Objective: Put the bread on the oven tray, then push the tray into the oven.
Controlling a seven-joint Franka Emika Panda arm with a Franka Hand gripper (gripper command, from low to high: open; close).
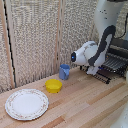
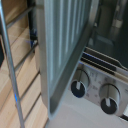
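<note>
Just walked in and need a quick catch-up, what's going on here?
A white robot arm has its gripper down at the oven pan, at the oven on the exterior view's right. The bread isn't visible. A blue cup, yellow bowl and plate sit untouched on the table.

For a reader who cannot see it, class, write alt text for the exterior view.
A white robot arm bends low over the oven pan at the exterior view's right edge of a wooden table. A blue cup, a yellow bowl and a white plate sit on the table before a woven screen.
</note>
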